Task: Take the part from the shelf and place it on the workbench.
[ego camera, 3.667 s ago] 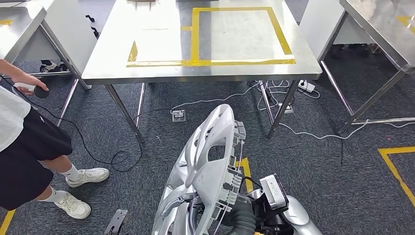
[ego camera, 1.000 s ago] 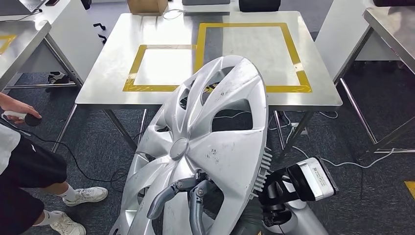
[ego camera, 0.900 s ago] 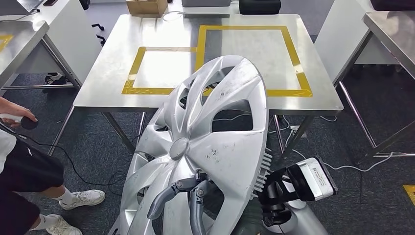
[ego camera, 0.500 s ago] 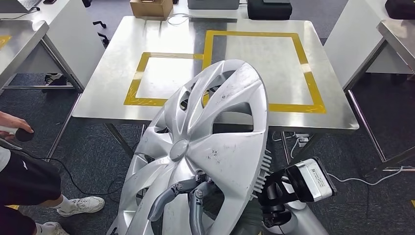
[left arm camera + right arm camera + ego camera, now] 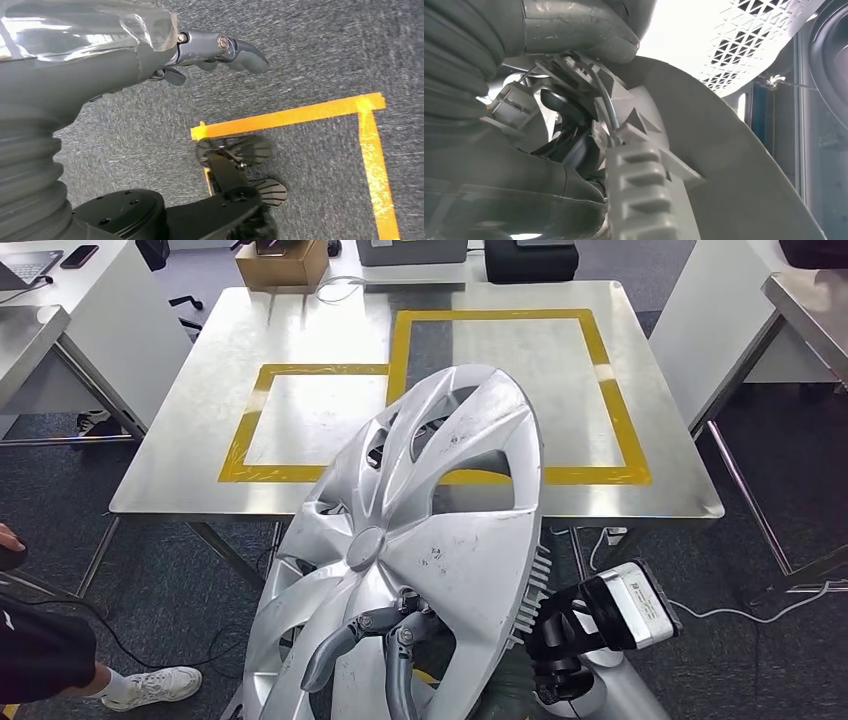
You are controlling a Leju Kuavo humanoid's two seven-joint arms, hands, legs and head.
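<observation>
The part is a large silver hubcap, scuffed, held tilted in front of my body with its face toward the camera. My right hand grips it low down, grey fingers hooked over its face, the wrist behind its rim. In the right wrist view the hubcap's back with clips and a wire ring lies against the hand. The steel workbench stands just ahead, marked with a small yellow tape square and a larger one. My left hand hangs over the carpet, holding nothing.
A cardboard box and dark cases sit at the workbench's far edge. Other steel tables stand left and right. A person stands at lower left. Cable lies on the floor to the right.
The camera has come closer to the workbench, which now sits lower and nearer in the picture. The hubcap went from edge-on to face-on early, then stayed. The person slid toward the left edge.
</observation>
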